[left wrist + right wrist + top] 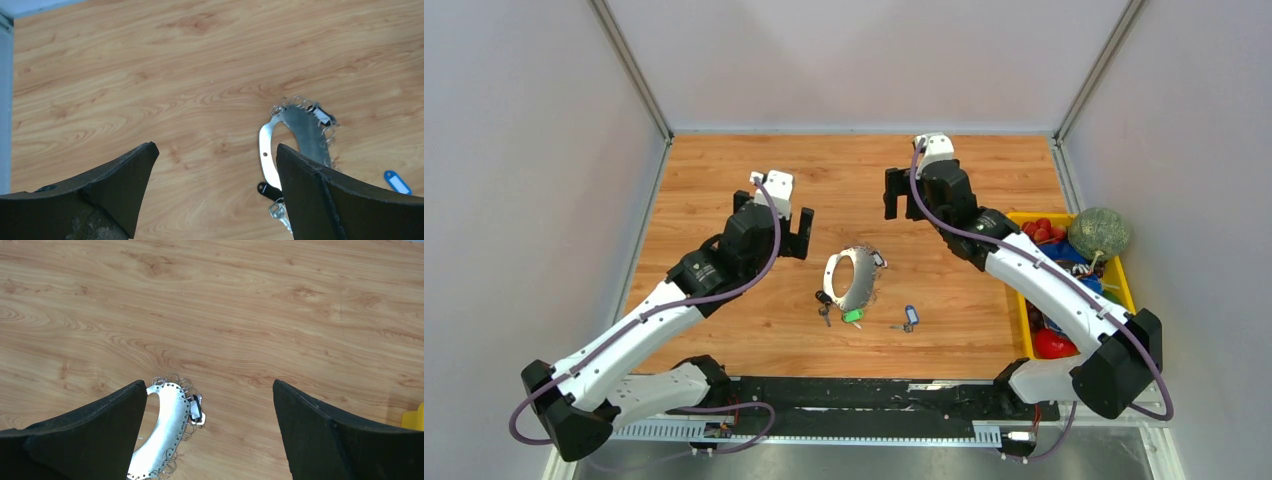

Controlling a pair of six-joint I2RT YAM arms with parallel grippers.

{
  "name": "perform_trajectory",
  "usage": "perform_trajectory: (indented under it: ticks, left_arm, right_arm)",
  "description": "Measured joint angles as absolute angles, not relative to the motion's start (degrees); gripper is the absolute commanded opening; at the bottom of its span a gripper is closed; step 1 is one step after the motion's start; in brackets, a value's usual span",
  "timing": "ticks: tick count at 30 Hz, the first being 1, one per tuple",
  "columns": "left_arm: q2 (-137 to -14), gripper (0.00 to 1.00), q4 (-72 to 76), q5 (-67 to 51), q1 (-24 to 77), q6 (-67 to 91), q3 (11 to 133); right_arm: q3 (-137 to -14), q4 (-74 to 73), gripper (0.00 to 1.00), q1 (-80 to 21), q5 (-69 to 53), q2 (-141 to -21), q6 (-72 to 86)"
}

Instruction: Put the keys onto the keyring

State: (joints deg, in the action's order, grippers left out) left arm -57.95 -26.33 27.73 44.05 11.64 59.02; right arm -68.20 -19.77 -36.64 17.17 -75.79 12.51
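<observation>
The keyring [852, 278] is a flat silvery hoop edged with small wire rings, lying mid-table. It also shows in the left wrist view [266, 150] and the right wrist view [167, 420]. A dark-headed key [824, 303] and a green-tagged key [853, 316] lie at its near edge. A blue-tagged key [911, 316] lies apart to the right. Another dark-headed key [196, 410] sits at the ring's far right edge. My left gripper [776, 232] hovers open and empty left of the ring. My right gripper [921, 200] hovers open and empty beyond it to the right.
A yellow bin [1124, 280] holding fruit, a green melon [1098, 232] on top, stands at the right table edge under my right arm. Grey walls close in the wooden table on the left, back and right.
</observation>
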Motion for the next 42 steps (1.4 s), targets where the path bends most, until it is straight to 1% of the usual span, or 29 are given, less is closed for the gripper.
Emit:
perform_trajectory:
  ticks: [5, 9, 14, 17, 21, 25, 31, 36, 42]
  left_arm:
    - [-53.87, 1.0, -28.16, 28.95, 44.05, 12.34, 55.75]
    - [-51.59, 1.0, -28.49, 27.53, 44.05, 12.78, 55.31]
    - [-51.42, 1.0, -28.62, 25.43, 44.05, 13.85, 55.22]
    - [-51.35, 1.0, -28.58, 24.23, 44.05, 15.35, 54.43]
    - [-51.53, 1.0, -29.28, 23.92, 44.05, 17.32, 54.06]
    - [-52.31, 1.0, -31.4, 24.53, 44.05, 19.0, 54.63]
    - [-51.83, 1.0, -32.03, 21.98, 44.05, 19.42, 54.63]
    - [-51.11, 1.0, -29.52, 18.57, 44.05, 19.46, 53.34]
    - [-55.07, 1.0, -27.18, 16.58, 44.05, 19.92, 53.25]
  right_arm:
    - [-68.2, -19.57, 1.0, -36.62, 15.99, -76.38, 12.8]
    - [-66.98, -18.98, 1.0, -36.45, 8.51, -77.6, 10.74]
    - [-61.67, -18.44, 0.94, -36.84, 0.99, -77.21, 9.98]
    - [-56.51, -18.04, 0.94, -38.04, -0.32, -75.26, 10.63]
    - [-51.88, -18.59, 0.94, -41.67, -0.12, -71.11, 11.92]
    - [-50.68, -18.65, 0.94, -45.45, 1.17, -65.3, 12.14]
    - [-49.91, -19.79, 0.92, -45.82, 3.66, -58.83, 11.66]
    - [-47.99, -21.69, 0.9, -45.89, 6.39, -58.11, 11.03]
    - [-46.81, -23.55, 0.82, -46.92, 9.5, -59.94, 10.94]
